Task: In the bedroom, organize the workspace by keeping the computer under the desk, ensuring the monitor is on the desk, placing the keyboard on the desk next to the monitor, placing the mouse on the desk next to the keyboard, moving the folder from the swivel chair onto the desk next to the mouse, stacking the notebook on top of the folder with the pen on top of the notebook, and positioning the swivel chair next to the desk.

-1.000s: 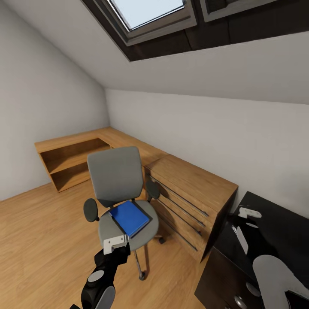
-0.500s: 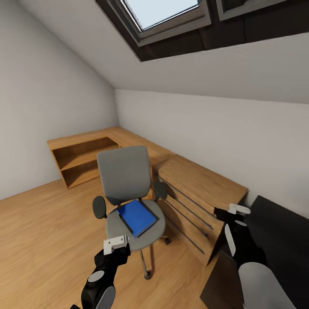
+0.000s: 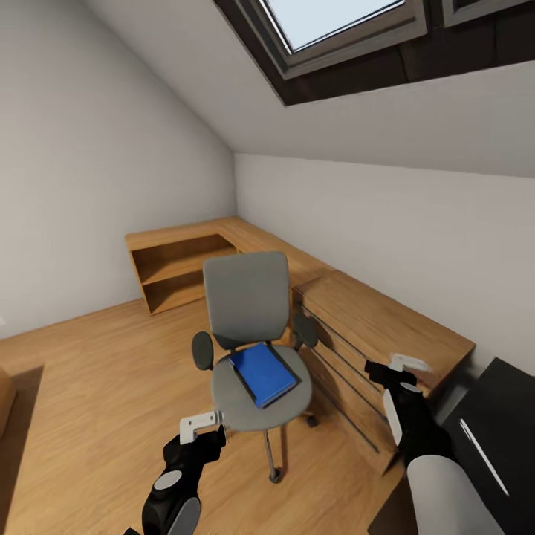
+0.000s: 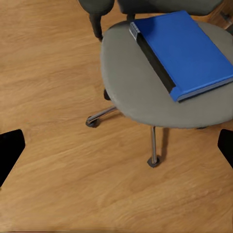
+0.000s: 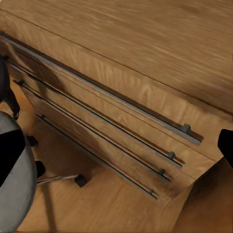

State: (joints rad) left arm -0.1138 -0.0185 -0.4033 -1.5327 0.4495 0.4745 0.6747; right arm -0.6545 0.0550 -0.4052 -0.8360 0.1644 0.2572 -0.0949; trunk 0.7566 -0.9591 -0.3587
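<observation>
The swivel chair (image 3: 247, 306), grey with black armrests, stands on the wood floor in front of me. The blue folder (image 3: 264, 374) lies flat on its seat. My left gripper (image 3: 200, 427) hangs open just short of the seat's near edge. In the left wrist view the folder (image 4: 187, 51) and the seat (image 4: 131, 82) lie ahead of the open left gripper (image 4: 116, 150). My right gripper (image 3: 397, 368) is open in the air right of the chair, over a wooden drawer cabinet (image 3: 379, 334). A corner of the black desk (image 3: 513, 405) shows at the lower right with a thin white pen (image 3: 483, 455) on it.
The light-wood drawer cabinet (image 5: 121, 111) has long bar handles and stands between the chair and the desk. A low wooden shelf unit (image 3: 178, 267) runs along the far wall into the corner. The sloped wall carries a skylight (image 3: 334, 22). Open floor (image 3: 96, 386) lies left of the chair.
The whole picture has shifted right, so the camera has turned left. My right arm has lifted off the black desk into the air beside the chair. The folder still lies on the seat.
</observation>
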